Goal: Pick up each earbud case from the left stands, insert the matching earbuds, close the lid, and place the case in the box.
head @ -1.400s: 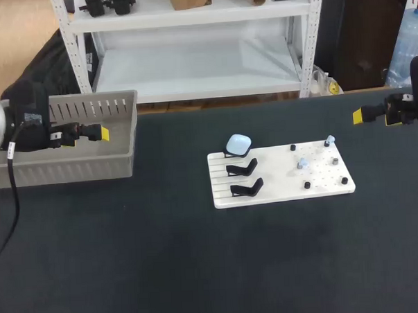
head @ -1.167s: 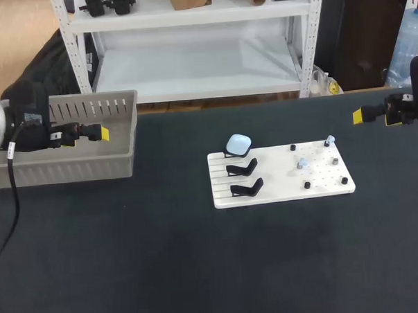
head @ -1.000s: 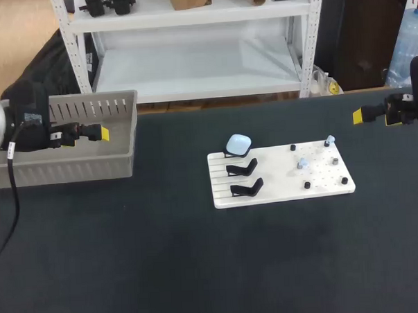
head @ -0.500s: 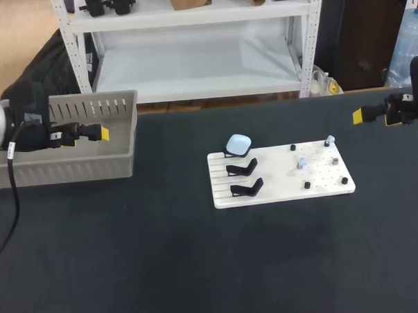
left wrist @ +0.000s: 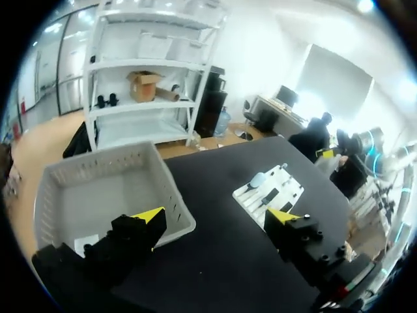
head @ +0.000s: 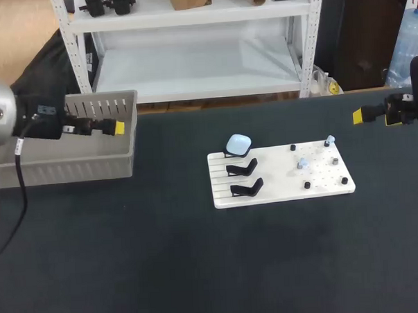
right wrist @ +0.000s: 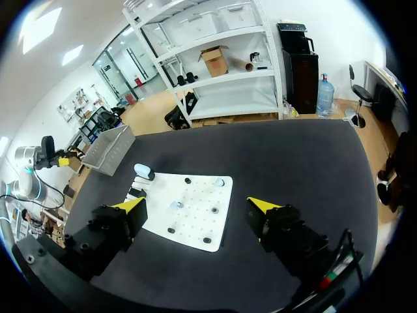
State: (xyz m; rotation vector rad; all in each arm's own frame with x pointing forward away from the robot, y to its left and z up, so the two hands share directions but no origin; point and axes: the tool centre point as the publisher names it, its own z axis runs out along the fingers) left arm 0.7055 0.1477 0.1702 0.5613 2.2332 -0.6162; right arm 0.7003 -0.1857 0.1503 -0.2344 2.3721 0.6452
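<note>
Left gripper (head: 117, 127) hung upper left of frame, over right rim of grey box (head: 91, 165), fingers spread, empty. Right gripper (head: 360, 115) at far right edge, also spread, empty. Pale blue earbud case (head: 238, 143) sat on uppermost stand (head: 229, 154), left end of white board (head: 280, 189), frame centre.

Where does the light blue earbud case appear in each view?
Head view: earbud case on the rearmost stand of the white board.
Left wrist view: on the board's corner toward the grey box.
Right wrist view: likewise, the board's corner toward the box.
Shared landmark: the white board.
</note>
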